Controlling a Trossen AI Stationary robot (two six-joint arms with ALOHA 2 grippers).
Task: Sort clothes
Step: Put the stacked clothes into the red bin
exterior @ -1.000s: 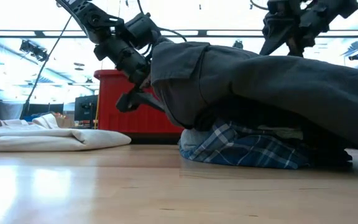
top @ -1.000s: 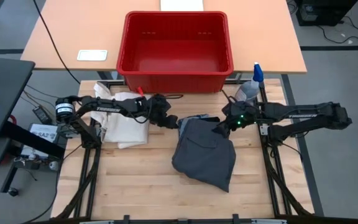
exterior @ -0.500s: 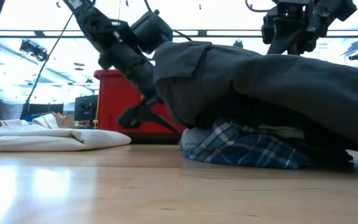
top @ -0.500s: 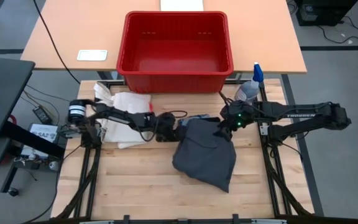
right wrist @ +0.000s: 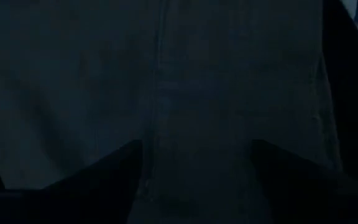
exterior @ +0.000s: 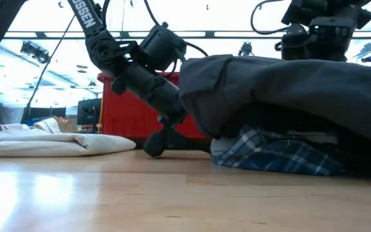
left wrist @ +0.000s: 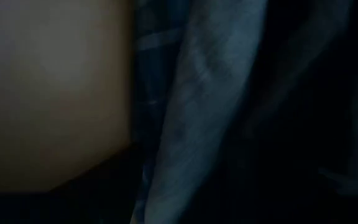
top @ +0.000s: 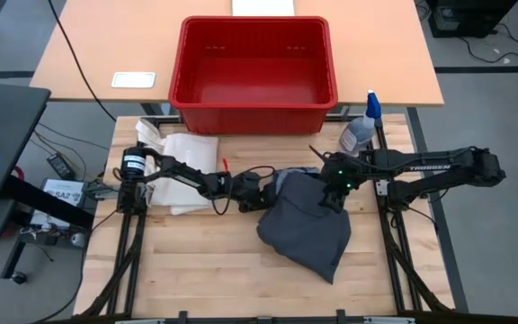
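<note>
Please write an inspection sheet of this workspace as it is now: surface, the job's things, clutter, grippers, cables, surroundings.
Surface: wooden table, bare at the front.
Job's things: dark grey cloth lies over the plaid cloth; red bin behind the table holds nothing seen.
Clutter: white tote bag at the left, spray bottle at the right.
Grippers: left gripper low at the grey cloth's left edge; right gripper over the cloth's top, fingers apart.
Cables: black cable across the far desk.
Surroundings: white card on the desk.
</note>
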